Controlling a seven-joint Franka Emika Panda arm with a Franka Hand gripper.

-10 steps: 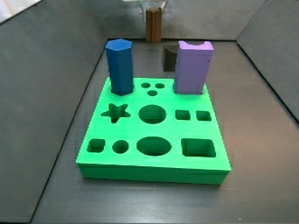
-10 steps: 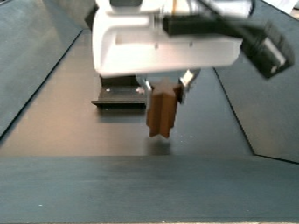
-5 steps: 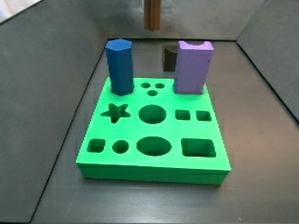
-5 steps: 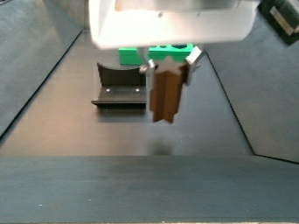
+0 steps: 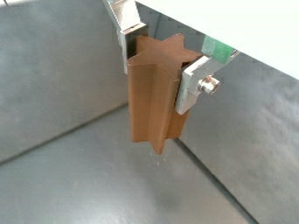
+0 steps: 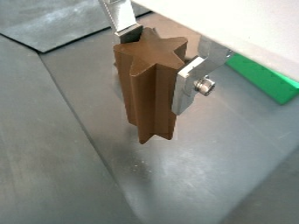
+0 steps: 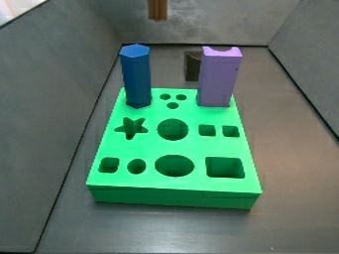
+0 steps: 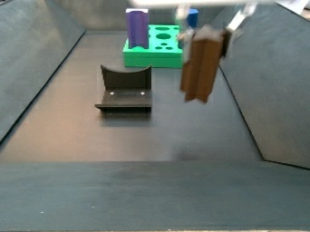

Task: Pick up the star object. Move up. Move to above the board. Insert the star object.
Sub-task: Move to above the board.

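The star object [image 8: 202,65] hangs in mid-air, upright, clear of the grey floor [image 8: 133,145], a slim dark brown ridged prism with its lower end free. In both wrist views its star-shaped top sits right between the silver fingers [image 5: 195,80], and the ridged body [image 6: 149,92] drops straight down from them. The gripper [image 5: 162,52] is clamped on it: 2 flat plates press its upper part from opposite sides, one finger [image 6: 191,79] with a round screw showing on its face. In a side view only the lowest bit of the brown prism [image 7: 157,9] peeks in at the top edge of the frame, high above and behind the board [image 7: 172,149]; the gripper itself is out of that frame.

The board, bright green and thick, lies flat on the floor with its star cut-out [image 7: 129,126] open, near the blue hexagonal column [image 7: 134,72]. That column and the purple notched column [image 7: 219,74] both stand upright in the board's back row. In a side view the board [image 8: 155,56] sits far off behind the held piece, well apart from it. The fixture [image 8: 123,88], a dark L-shaped bracket, stands on the floor between the board and the near end, off to one side of the hanging prism.
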